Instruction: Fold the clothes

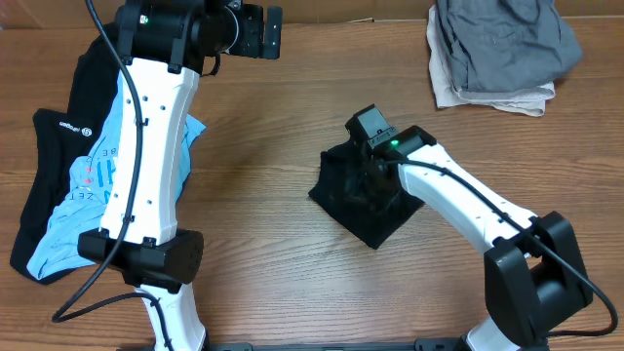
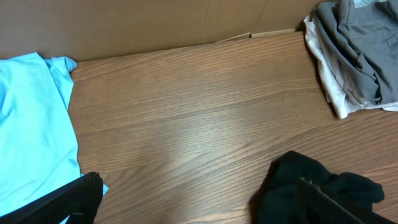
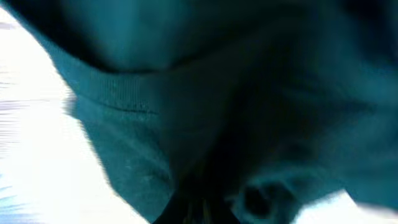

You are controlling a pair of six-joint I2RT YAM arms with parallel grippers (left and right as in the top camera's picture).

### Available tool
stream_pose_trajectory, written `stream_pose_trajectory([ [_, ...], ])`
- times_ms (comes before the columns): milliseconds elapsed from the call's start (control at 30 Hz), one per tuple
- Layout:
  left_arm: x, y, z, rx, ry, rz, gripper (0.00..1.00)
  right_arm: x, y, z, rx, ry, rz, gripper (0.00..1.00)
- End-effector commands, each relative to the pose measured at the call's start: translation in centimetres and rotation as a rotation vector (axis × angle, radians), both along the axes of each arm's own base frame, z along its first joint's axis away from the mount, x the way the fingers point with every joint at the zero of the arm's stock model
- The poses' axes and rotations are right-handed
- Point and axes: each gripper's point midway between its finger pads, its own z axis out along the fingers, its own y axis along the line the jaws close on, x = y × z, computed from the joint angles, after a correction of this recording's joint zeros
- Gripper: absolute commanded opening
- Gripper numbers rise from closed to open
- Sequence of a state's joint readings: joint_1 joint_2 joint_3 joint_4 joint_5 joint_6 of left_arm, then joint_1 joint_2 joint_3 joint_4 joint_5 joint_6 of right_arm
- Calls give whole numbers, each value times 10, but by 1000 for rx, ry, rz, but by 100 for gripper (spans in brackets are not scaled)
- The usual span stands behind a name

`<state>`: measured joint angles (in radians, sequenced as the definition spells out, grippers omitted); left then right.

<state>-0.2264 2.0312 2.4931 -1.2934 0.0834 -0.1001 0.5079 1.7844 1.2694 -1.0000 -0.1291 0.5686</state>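
Cloth like the black garment [image 1: 351,207] is likely to be handling light, limp and slack. It will sag and bunch wherever it is lifted, so a hem or corner looks like the best place to pinch it, not the middle. It is lying crumpled on the table [image 1: 273,146], about midway between the near and far edges and a little toward the right edge.

The right arm is reaching in from the near right corner, elbow bent, with the right gripper [image 1: 375,161] pointing down into the far part of the heap. Its wrist camera is showing only blurred dark fabric pressed close, so whether the jaws are clamped on cloth cannot be told.

Along the left edge, a light blue shirt [image 1: 68,210] is lying spread over a black shirt [image 1: 49,136], both unfolded.

The left arm is stretching long over them toward the far edge. The left gripper [image 2: 198,182] is hanging there above bare wood with its fingers [image 2: 74,199] wide apart, holding nothing.

In the far right corner, a folded stack [image 1: 497,49] of grey and pale clothes is resting.
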Motion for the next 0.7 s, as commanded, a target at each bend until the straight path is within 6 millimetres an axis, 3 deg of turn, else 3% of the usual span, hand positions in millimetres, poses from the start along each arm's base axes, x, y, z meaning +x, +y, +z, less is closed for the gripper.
stream_pose_trajectory([
  [0, 4, 4, -6, 36, 0, -6, 100, -11, -12, 18, -22, 17, -92, 4],
  [167, 5, 8, -6, 60, -4, 3, 100, -55, -34, 26, -139, 154, -157, 4],
  [500, 7, 8, -5, 64, -15, -4, 100, -129, -63, -24, -258, 391, -263, 4],
  [567, 7, 8, -5, 65, -16, -6, 100, -138, -68, -32, -269, 409, -263, 4],
  [667, 8, 8, -5, 64, -19, -6, 100, -132, -71, -31, -277, 374, -256, 6],
])
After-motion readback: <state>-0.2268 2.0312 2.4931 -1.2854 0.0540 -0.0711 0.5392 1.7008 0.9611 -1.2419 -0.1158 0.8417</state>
